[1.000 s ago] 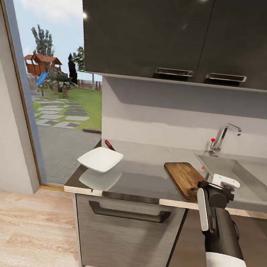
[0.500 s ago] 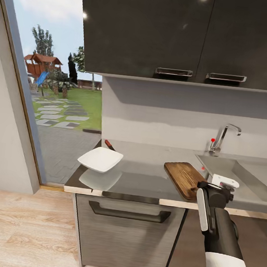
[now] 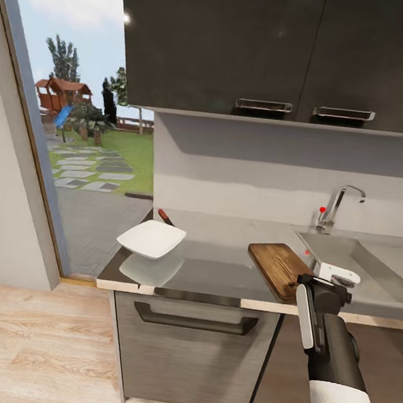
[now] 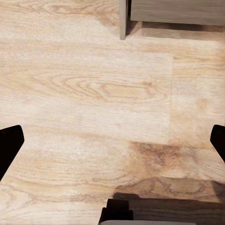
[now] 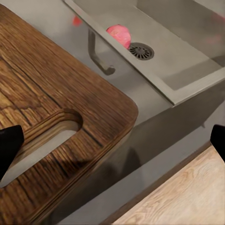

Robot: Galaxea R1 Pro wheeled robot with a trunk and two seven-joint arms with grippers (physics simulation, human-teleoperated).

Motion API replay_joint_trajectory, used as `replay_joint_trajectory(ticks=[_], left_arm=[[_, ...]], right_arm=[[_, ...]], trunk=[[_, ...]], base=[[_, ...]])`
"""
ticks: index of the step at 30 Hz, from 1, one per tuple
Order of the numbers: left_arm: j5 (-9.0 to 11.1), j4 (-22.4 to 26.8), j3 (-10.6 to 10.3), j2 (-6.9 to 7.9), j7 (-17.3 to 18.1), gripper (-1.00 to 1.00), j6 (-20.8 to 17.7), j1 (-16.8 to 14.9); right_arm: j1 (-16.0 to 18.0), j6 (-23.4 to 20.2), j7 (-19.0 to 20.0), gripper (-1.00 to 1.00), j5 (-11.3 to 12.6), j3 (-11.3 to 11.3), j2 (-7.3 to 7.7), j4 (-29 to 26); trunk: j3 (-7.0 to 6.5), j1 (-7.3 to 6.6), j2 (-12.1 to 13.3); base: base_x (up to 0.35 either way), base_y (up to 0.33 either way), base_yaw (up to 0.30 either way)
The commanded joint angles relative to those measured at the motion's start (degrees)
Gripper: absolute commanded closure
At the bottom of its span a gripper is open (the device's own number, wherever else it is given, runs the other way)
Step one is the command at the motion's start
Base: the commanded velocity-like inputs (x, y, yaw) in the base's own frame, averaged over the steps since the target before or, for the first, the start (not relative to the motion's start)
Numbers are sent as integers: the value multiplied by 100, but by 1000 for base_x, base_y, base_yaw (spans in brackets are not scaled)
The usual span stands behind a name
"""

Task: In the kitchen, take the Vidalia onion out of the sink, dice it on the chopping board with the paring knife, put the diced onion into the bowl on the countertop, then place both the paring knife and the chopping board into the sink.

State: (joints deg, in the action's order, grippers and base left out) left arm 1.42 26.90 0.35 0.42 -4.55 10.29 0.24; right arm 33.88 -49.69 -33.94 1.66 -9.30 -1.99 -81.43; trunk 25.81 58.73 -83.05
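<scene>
**Right arm staged at the board, onion not yet fetched**

Your right gripper (image 3: 332,283) hovers spread wide, empty, over the brown wooden chopping board's (image 3: 278,267) handle slot (image 5: 44,143). The reddish onion (image 5: 119,34) sits beside the steel sink's (image 3: 369,259) drain (image 5: 141,50), far right. White squarish bowl (image 3: 151,240) waits left; knife's red handle (image 3: 161,215) behind it. Left gripper (image 4: 112,140) hangs open above the floor (image 4: 93,93).

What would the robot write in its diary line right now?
right gripper: jaws open, above chopping board handle end | onion: in sink | bowl: on countertop

Right arm (image 3: 334,358) extended forward, jaws wide apart; left jaws likewise.
</scene>
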Motion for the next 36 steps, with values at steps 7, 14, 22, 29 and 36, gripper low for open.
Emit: replay_joint_trajectory(ticks=[7,14,22,29,36], left_arm=[[13,8,-5,-1,-11,-100,8,2],[15,8,-3,2,-11,-100,8,2],[8,14,-8,1,-11,-100,8,2],[8,9,-9,2,-11,-100,8,2],[8,8,-9,1,-11,-100,8,2]], right_arm=[[5,-24,-25,-100,18,-3,-5,-4],[5,-24,-25,-100,18,-2,-4,-4],[5,-24,-19,-100,18,-10,0,-4],[5,-24,-23,-100,18,-10,-1,-4],[5,-24,-25,-100,18,-10,5,-4]], trunk=[[65,0,-3],[125,0,-3],[193,0,-3],[223,0,-3],[225,0,-3]], base=[[0,0,0],[0,0,0],[56,0,0],[17,0,0],[1,0,0]])
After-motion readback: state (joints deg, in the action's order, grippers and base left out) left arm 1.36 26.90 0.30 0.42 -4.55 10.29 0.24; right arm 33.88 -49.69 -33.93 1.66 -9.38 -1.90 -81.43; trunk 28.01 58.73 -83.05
